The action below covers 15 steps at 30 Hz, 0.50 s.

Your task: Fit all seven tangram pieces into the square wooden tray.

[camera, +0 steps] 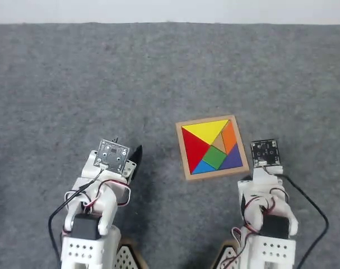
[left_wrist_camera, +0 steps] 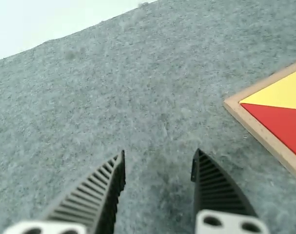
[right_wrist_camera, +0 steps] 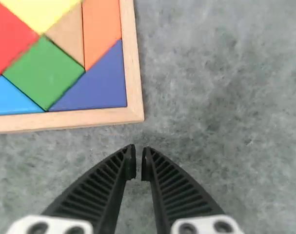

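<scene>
Square wooden tray [camera: 214,173] with all seven coloured tangram pieces [camera: 213,147] seated flush inside it. Risk: my right gripper [right_wrist_camera: 138,151], just beside the tray's corner, could clip the rim and unseat a piece. Its jaws are nearly closed and empty. My left gripper [left_wrist_camera: 159,161], farther from the tray, gapes moderately and holds nothing.

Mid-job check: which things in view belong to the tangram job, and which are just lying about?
Job:
square wooden tray
pieces seated in it: yellow, red, orange, tan, green, blue, purple

Not the job:
grey mat underneath
</scene>
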Tool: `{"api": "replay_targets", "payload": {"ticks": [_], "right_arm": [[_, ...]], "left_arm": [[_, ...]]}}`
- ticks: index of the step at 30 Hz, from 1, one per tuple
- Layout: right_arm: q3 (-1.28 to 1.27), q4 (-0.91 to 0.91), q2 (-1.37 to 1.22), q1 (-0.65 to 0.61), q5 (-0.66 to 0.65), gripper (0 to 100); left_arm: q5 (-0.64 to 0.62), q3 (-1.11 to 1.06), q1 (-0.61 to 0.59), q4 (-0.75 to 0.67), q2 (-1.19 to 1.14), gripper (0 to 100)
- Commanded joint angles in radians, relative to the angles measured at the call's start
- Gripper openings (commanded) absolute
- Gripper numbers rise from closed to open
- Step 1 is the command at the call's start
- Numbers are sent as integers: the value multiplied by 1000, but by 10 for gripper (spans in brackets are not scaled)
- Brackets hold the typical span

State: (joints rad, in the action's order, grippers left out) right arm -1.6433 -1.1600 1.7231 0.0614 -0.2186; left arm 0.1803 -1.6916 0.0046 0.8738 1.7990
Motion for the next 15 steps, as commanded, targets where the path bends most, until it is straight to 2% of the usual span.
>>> {"api": "replay_targets", "payload": {"ticks": [1,8,15], "right_arm": [[-49,48,-18,-2,6,42],[-44,4,-13,4,6,39],[-44,7,-13,2,6,39]], "left_arm": [[-8,8,3,31,17,207],[-3,8,-5,100,18,207],[-2,8,-5,310,18,207]]}}
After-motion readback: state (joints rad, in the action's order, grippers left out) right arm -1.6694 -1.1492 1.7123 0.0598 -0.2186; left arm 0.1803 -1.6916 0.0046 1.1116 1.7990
